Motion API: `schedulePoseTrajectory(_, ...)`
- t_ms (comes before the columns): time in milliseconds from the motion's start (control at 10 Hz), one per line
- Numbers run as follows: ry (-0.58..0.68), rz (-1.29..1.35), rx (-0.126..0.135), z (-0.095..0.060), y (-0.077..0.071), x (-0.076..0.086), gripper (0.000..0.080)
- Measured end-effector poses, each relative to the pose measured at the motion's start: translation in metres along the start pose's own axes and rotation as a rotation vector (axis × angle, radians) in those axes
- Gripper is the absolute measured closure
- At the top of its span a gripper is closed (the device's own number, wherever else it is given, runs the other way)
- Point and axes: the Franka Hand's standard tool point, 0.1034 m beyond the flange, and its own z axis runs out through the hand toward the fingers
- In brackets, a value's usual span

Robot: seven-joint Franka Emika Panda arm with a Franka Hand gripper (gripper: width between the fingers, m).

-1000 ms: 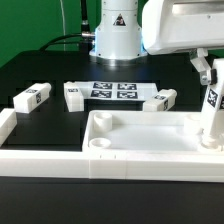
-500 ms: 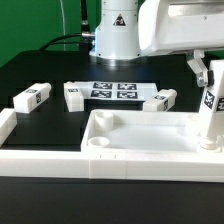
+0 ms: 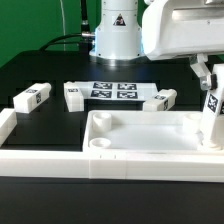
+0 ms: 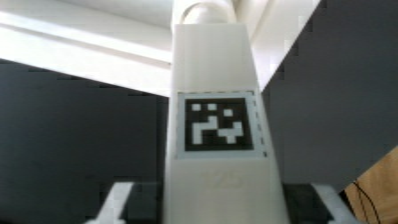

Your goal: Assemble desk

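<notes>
Loose parts, taken from the exterior view's left: first loose leg (image 3: 33, 97) lies flat on the black table, well apart from the tabletop. Second loose leg (image 3: 72, 95) lies just beside the marker board (image 3: 113, 90). Third loose leg (image 3: 163, 99) lies at the board's other end. Tabletop (image 3: 140, 160) sits in front, rim up, with an empty round socket (image 3: 97, 145) at its near corner on the exterior view's left.

At the exterior view's right, the fourth leg (image 3: 213, 120) stands near upright with its lower end inside the tabletop's corner. Whether that end is seated in the socket there cannot be told. The gripper (image 3: 207, 80) holds this leg by its upper part. In the wrist view the fingers (image 4: 118, 203) are set narrow against two opposite flat faces, and the tag (image 4: 219, 122) faces the camera.

Handling, as a judgement: the leg appears to be a light, rigid, smooth plastic bar. It should not flex, but its smooth faces may slip or twist under side load. Grip the flat faces squarely, near the upper end, leaving the lower end free to enter the socket.
</notes>
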Motion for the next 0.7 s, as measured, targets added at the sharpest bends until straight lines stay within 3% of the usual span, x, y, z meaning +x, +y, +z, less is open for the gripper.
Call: schedulePoseTrajectory(700, 0.025, -0.003, -0.005, 0.0085, 0.0008, -0.0026, 0.0509)
